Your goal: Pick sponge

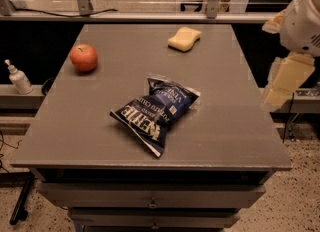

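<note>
- My tool (pixel 284 83) hangs just off the right edge of the bench (pixel 240 126), honestly can't tell if it's open or closed.
- The sponge (pixel 184 39) sits near the far edge, well back and left of the tool, long axis roughly side to side.

The robot's arm (pixel 304 16) comes in at the upper right corner of the camera view as a rounded white housing, partly cut off by the frame edge. A small pale tan piece shows at the housing's left side. Below it the gripper (pixel 287 81) hangs at the right edge of the view, about mid-height, its flat pale yellow body pointing downward and slanting a little to the left, free in the air.
</note>
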Controlling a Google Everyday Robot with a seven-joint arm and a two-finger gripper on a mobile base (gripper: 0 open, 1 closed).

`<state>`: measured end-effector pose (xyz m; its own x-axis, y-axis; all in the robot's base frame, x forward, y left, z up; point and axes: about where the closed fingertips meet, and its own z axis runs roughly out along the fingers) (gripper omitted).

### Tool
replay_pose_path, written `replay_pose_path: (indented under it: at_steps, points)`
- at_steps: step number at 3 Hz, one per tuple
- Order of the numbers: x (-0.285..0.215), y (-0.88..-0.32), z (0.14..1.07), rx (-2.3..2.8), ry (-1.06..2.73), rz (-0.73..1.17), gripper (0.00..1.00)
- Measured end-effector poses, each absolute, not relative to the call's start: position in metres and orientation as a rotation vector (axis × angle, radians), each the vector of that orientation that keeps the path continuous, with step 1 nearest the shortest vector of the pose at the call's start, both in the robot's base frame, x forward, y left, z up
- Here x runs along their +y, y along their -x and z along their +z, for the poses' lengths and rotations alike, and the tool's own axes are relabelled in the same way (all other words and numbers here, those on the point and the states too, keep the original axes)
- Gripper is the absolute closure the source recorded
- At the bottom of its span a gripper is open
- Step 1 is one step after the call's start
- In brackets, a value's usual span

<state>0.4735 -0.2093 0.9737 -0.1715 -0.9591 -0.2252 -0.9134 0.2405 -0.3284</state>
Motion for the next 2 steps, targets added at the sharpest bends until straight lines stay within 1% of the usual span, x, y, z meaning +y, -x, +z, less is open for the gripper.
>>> replay_pose_path:
  at_steps: [2]
  points:
    - [-0.196,-0.585,0.960,1.989,1.628,-0.190,0.00]
